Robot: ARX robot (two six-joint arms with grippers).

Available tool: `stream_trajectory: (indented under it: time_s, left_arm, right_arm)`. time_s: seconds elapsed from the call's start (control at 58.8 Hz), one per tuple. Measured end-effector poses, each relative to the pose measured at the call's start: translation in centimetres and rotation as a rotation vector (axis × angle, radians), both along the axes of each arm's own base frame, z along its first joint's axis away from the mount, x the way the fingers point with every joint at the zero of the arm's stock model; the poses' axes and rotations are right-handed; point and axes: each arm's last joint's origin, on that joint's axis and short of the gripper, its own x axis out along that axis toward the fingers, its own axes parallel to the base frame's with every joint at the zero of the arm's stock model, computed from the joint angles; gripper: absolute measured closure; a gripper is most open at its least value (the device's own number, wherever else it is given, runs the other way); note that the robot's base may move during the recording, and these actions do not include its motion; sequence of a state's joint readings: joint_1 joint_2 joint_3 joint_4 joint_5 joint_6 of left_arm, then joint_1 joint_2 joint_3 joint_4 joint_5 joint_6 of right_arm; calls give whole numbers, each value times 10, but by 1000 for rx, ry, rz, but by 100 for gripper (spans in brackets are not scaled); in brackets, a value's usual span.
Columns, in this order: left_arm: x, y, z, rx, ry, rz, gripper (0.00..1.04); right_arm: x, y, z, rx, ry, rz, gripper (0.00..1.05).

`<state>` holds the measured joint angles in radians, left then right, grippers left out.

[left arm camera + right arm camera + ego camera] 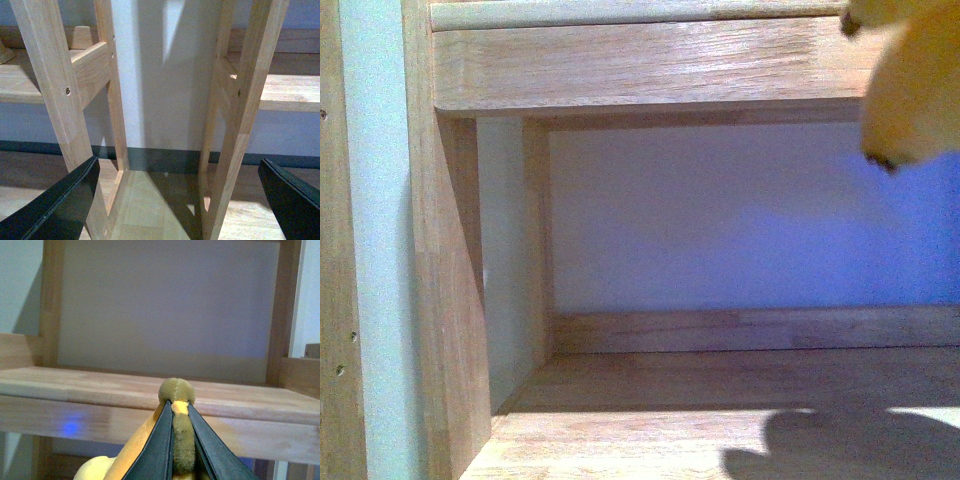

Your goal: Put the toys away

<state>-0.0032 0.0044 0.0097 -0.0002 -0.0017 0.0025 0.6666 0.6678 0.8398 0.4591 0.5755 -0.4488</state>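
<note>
While the right gripper is clamped on the plush toy, both dark fingers pinch an olive-brown nub, which bulges out past the tips. The orange-yellow body shows close to the camera, beside the fingers. Just beyond the nub is a wooden shelf board, front edge facing the camera, with a small blue light spot on that edge. The board surface is bare where visible. Wooden uprights stand at both ends and a pale back panel closes the rear.

Front view: the toy hangs in the upper right of the frame, cut by the frame edge, overlapping the top rail; contact with the rail cannot be told. Below the rail an open compartment fills the centre. The side post is at left, the floor board runs along the bottom, and the pale wall is behind. A rounded shadow lies lower right.

Left wrist view: the left gripper is spread wide and holds nothing. Both fingers are nearest the lens. Past the tips stand two wooden frames with a narrow gap of wall between them.
</note>
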Motion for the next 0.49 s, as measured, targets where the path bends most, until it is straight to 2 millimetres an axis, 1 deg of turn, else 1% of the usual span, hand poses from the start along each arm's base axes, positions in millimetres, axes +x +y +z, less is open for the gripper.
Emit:
stream_trajectory:
  time_s: [0.119, 0.272, 0.493]
  left_arm:
    - [0, 0, 0, 0, 0, 0, 6]
    - [0, 0, 0, 0, 0, 0, 6]
    - [0, 0, 0, 0, 0, 0, 6]
  right_arm:
    - [-2, 3, 23, -9, -32, 13, 99]
    - [-4, 9, 47, -15, -65, 44, 99]
    - [-3, 26, 72, -65, -119, 123, 99]
